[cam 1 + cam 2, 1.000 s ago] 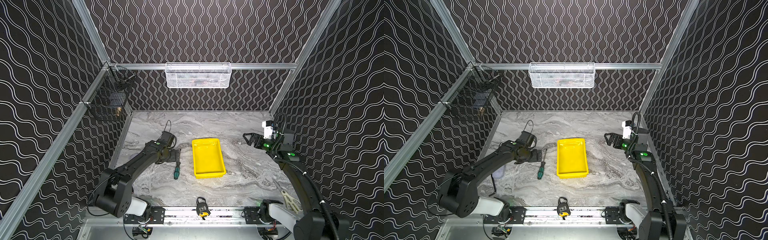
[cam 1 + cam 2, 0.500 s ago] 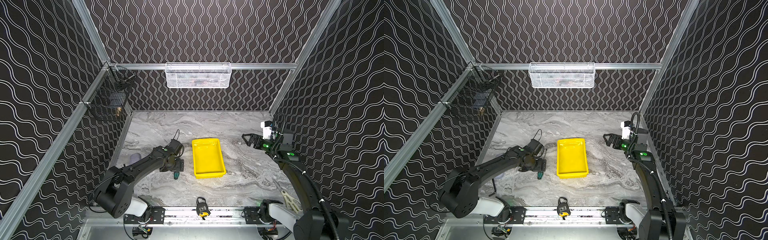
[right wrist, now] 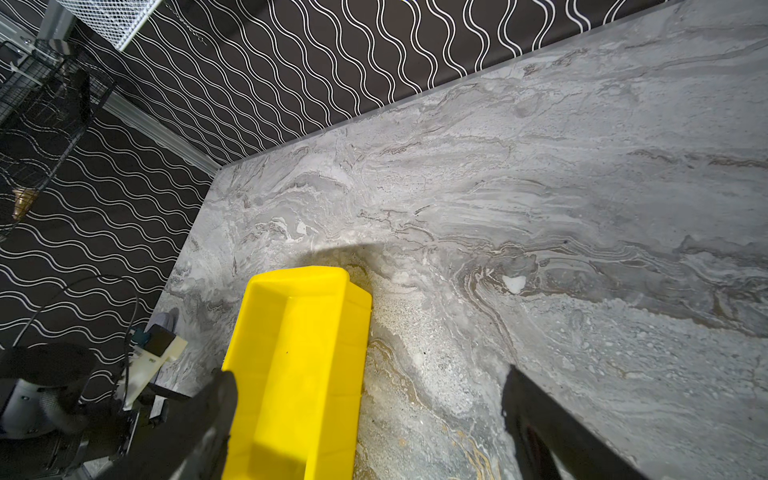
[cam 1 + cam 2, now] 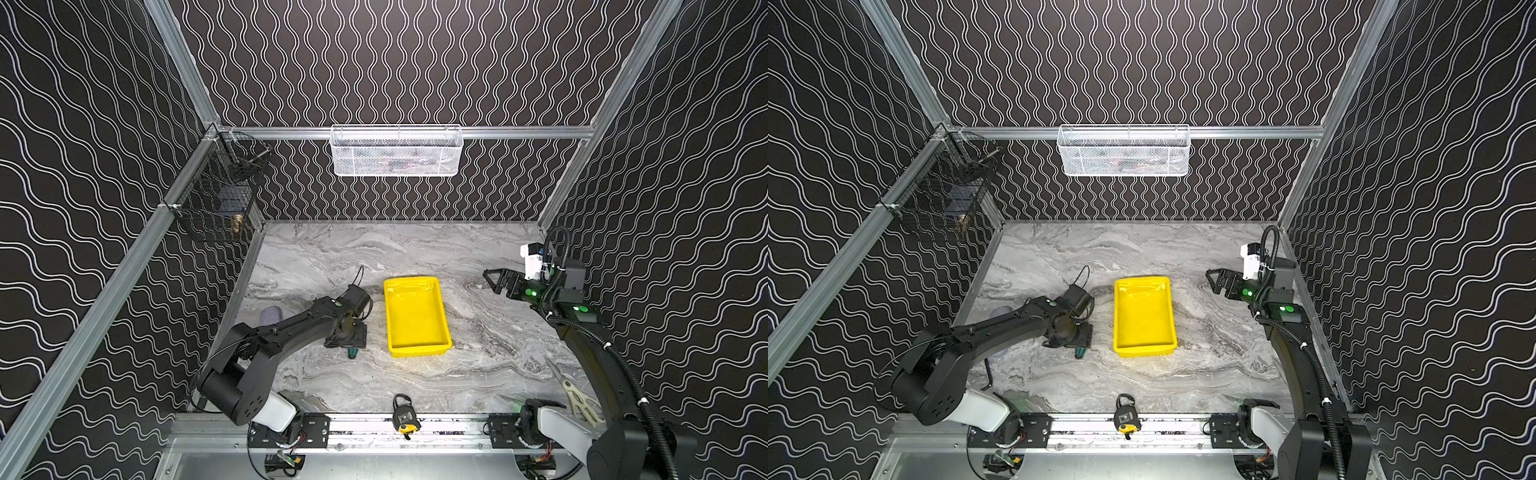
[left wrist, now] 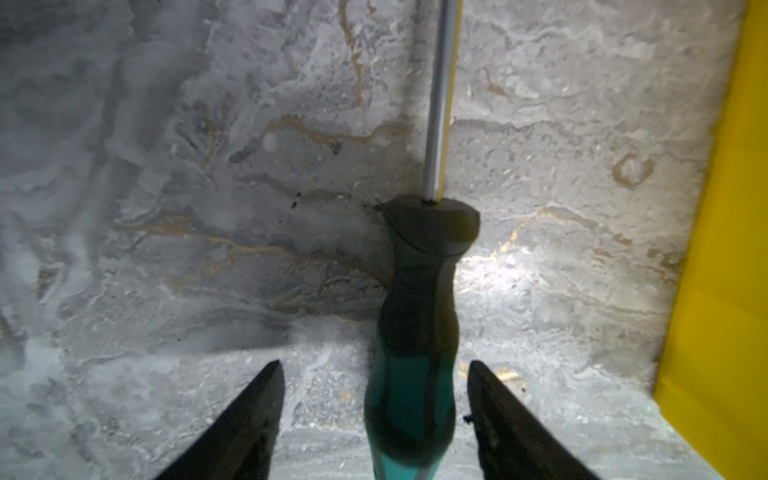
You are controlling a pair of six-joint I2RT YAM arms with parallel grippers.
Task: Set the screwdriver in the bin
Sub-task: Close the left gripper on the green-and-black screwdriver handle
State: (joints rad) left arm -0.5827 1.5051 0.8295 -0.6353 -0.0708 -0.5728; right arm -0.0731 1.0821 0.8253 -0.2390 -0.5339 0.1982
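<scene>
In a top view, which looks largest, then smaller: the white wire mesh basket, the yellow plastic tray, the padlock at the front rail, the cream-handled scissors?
1. White wire mesh basket
2. Yellow plastic tray
3. Cream-handled scissors, partly hidden by the right arm, so unsure
4. Padlock

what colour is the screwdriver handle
Teal-green with black sections on the screwdriver handle, clearest in the left wrist view.

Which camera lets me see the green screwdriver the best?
The left wrist view: the screwdriver fills it, handle and shaft, lying on the table between the left gripper's open fingers. In both top views only its handle end peeks out from under the gripper. The right wrist view does not show it.
</scene>
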